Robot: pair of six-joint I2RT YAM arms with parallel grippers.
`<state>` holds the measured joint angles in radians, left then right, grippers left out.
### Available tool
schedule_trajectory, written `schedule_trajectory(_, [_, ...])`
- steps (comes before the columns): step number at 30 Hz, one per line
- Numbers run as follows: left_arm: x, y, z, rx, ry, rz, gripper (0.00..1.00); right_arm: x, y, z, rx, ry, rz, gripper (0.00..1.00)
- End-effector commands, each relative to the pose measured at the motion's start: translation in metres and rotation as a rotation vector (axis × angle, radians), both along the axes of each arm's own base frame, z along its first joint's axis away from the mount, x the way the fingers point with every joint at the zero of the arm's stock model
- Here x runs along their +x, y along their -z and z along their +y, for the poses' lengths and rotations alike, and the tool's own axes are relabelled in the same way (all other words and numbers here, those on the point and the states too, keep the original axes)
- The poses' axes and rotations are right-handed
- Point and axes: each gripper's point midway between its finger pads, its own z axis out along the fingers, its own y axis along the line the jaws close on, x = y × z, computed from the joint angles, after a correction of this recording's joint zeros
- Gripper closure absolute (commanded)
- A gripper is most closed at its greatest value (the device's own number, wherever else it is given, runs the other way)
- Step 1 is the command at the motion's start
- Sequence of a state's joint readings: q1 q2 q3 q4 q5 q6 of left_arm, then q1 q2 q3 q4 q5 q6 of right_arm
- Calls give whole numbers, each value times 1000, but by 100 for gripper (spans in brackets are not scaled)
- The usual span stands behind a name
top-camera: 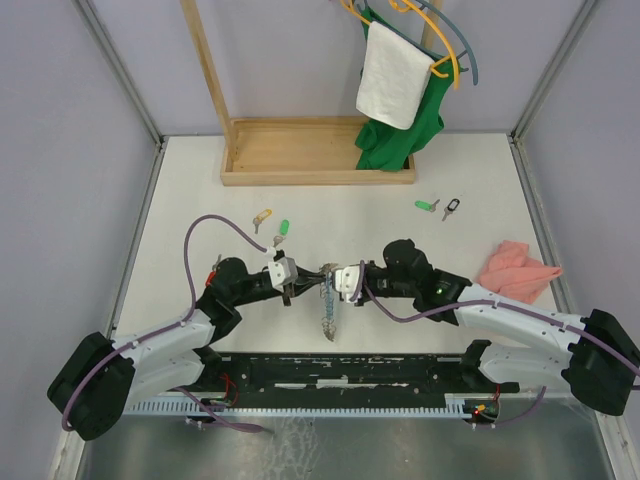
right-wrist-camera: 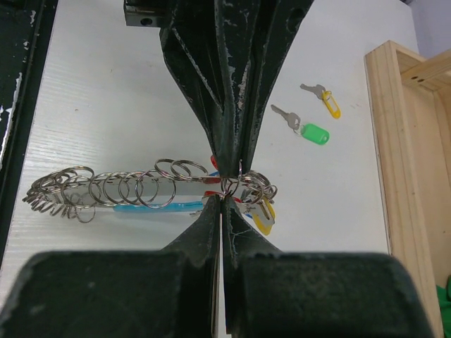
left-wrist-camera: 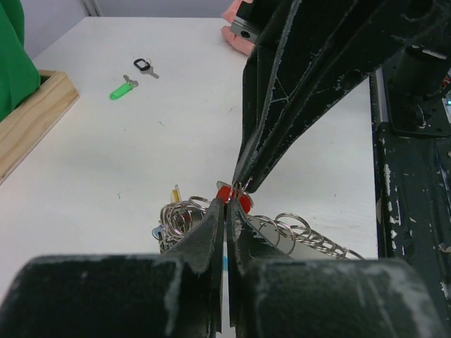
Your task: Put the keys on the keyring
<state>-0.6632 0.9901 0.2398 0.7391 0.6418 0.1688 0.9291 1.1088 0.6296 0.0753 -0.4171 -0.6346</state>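
The keyring [top-camera: 327,310] is held above the table between the arms: a grey coil of rings [right-wrist-camera: 106,189], a light-blue tube [right-wrist-camera: 151,207] and a bunch of tagged keys [right-wrist-camera: 262,211]. My left gripper [top-camera: 300,279] and right gripper [top-camera: 337,280] meet tip to tip over its bunched end. In the left wrist view the left gripper [left-wrist-camera: 226,204] is shut on the keyring's wire beside a red-tagged key [left-wrist-camera: 224,192]. In the right wrist view the right gripper [right-wrist-camera: 223,200] is shut on the small ring of that red key [right-wrist-camera: 213,195]. Loose keys lie apart: yellow [top-camera: 262,216], green [top-camera: 284,228], green [top-camera: 427,205], black [top-camera: 453,208].
A pink cloth [top-camera: 518,270] lies by the right arm. A wooden rack base [top-camera: 310,152] stands at the back, with a green garment [top-camera: 400,120] and a white towel [top-camera: 393,75] hanging on hangers. A black rail [top-camera: 340,370] runs along the near edge.
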Motion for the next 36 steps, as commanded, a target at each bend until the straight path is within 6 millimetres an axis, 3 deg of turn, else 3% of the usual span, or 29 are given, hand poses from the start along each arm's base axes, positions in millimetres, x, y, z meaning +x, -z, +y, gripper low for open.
schedule_trajectory(1, [22, -40, 2, -97, -117, 13, 97, -5, -21, 12, 48, -47, -73, 99])
schedule_trajectory(15, [28, -62, 10, -282, -210, 165, 97, 6, 9, 10, -104, 20, -147, 99])
schedule_trajectory(20, [26, -70, 16, -374, -226, 177, 97, 15, 9, 4, -119, 66, -182, 99])
schedule_trajectory(26, [20, -56, 15, -340, -202, 180, 97, 16, -16, 0, -114, 63, -238, 99])
schedule_trajectory(31, [28, -35, 13, -251, -238, 236, 82, 15, -22, -1, -161, 25, -254, 99])
schedule_trajectory(36, [29, -27, 15, -218, -247, 197, 73, 13, -25, -2, -208, -1, -254, 99])
